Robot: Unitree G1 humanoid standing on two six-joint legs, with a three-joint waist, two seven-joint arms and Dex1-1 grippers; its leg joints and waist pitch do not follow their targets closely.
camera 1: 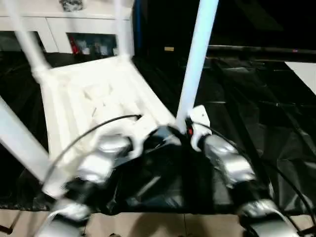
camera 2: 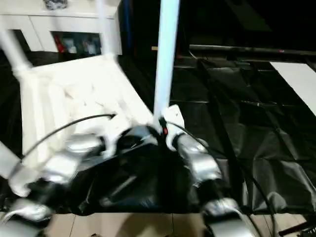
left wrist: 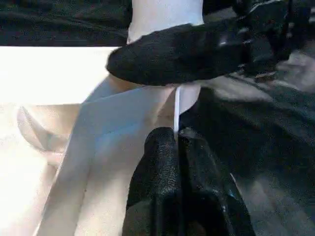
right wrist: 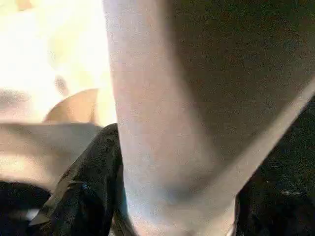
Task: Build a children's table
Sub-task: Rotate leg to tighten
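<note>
Standing upturned on the black sheet (camera 1: 256, 128), the top (camera 1: 94, 98) lies ribbed side up at the left with legs in its sockets: one (camera 1: 19, 143) slanting at the near left edge; one (camera 1: 27, 44) at the far left corner; one (camera 1: 123, 29) at the far right; the left gripper (left wrist: 176, 147), jaws together, presses at the near right corner; beside it the right gripper (right wrist: 115, 196) has its jaws around the foot of the fourth leg (camera 1: 197, 54), though how tightly I cannot tell; seating that leg looks like the last job.
</note>
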